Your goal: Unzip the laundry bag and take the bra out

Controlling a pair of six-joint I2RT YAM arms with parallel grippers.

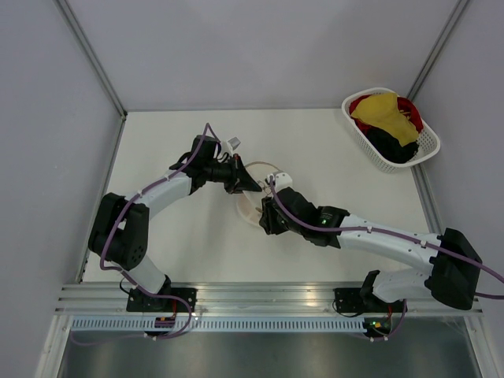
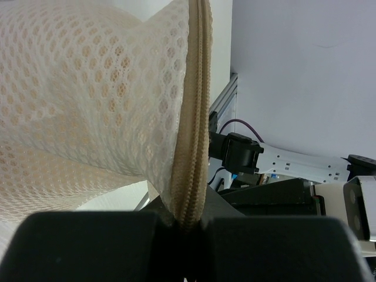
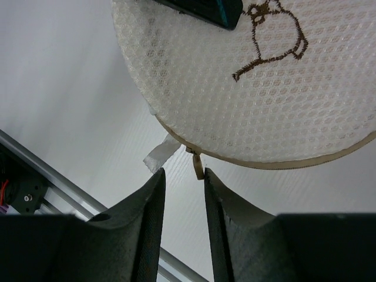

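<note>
The laundry bag (image 1: 253, 203), a white mesh pouch, is held off the table between both arms. My left gripper (image 2: 188, 222) is shut on its beige zip rim (image 2: 197, 117), and the mesh (image 2: 88, 106) fills the left half of that view with a peach tint behind it. The bra itself is hidden. In the right wrist view the round disc panel (image 3: 264, 88) with the brown bra outline hangs above my right gripper (image 3: 183, 176). That gripper is open, and the small zip pull (image 3: 198, 166) dangles just above the tips, close to the right finger (image 3: 220, 205). A white label (image 3: 160, 154) sticks out beside it.
A white lattice basket (image 1: 429, 146) of yellow, red and black clothes stands at the back right corner. Grey walls enclose the table on the left, back and right. Metal rails (image 1: 260, 295) run along the near edge by the arm bases.
</note>
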